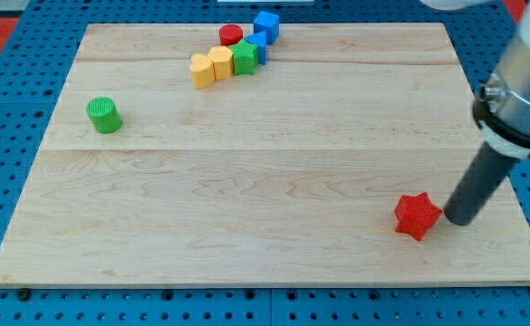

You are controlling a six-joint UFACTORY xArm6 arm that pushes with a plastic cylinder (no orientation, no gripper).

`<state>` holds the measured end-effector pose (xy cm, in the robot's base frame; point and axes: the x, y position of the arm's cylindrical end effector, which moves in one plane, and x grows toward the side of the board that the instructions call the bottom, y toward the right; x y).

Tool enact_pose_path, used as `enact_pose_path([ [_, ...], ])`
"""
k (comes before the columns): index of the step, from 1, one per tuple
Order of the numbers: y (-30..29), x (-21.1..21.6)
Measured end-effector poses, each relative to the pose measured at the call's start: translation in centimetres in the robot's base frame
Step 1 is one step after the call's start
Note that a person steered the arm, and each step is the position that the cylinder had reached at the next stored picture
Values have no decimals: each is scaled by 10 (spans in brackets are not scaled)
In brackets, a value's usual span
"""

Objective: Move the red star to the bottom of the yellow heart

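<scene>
My arm comes in from the view's top right corner; it has a fat grey and white part up high, and then the dark rod slants down and toward the view's left; there is no pincer on this arm at all, so nothing is apart or together, only the rod; my tip sits on the wooden worktop near the view's bottom right; it is just beside the red star, on the star's right side, so close that I cannot tell if they touch.

The red star lies flat on the worktop, all by itself, well apart from every other block; the yellow heart is far away, near the view's top, a bit left of the middle; it sits in a tight little row of blocks; another yellow block is pressed to its right; a green block is pressed to that one's right; a red round block sits just above them; a blue block is at the row's top right end, with a second blue block tucked just below it, beside the green one.

A green round block stands alone near the view's left side; the worktop rests on a blue board full of small holes.
</scene>
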<state>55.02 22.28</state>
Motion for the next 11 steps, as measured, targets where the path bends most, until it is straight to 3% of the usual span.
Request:
enact_pose_path([
  [1,10,19],
  [2,-58,23],
  [3,-90,0],
  [6,-55,-88],
  [10,-239,-100],
  [11,-257,-121],
])
